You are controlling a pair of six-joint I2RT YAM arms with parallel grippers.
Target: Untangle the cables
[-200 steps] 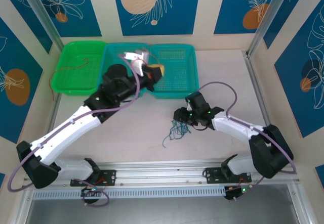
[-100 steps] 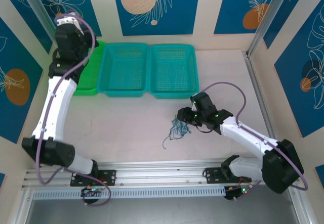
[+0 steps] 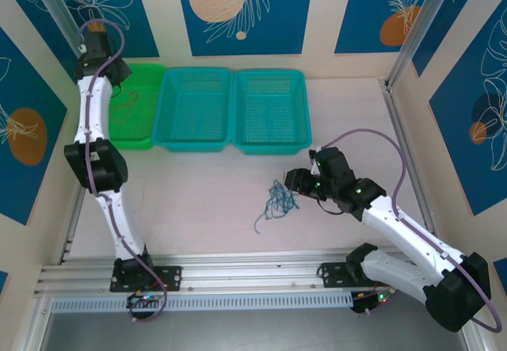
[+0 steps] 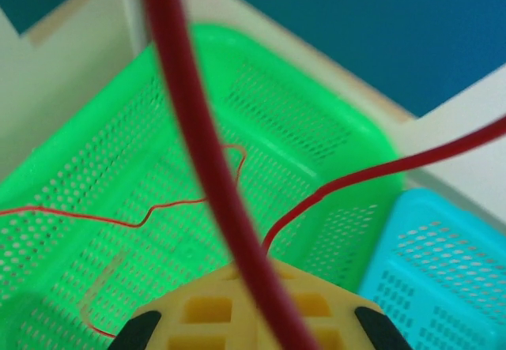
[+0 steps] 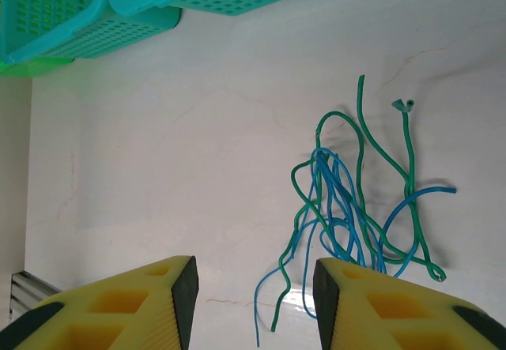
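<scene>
Red cable (image 4: 209,168) sits pinched in the closed left hand (image 4: 251,287) above the green basket (image 4: 332,152), where another red cable (image 4: 182,202) lies. Right hand (image 5: 254,302) hovers open over the desk (image 5: 158,168), just beside the tangled green and blue cables (image 5: 348,208).

We see a pale cream table top (image 3: 206,192) with faint hairline marks, an aluminium rail (image 3: 253,260) along its near edge and slanted metal posts (image 3: 420,26) at the back corners. Walls carry blue panels (image 3: 242,10) with white leaf outlines and orange discs, split by cream strips (image 3: 321,18). Light is even, shadows soft.
</scene>
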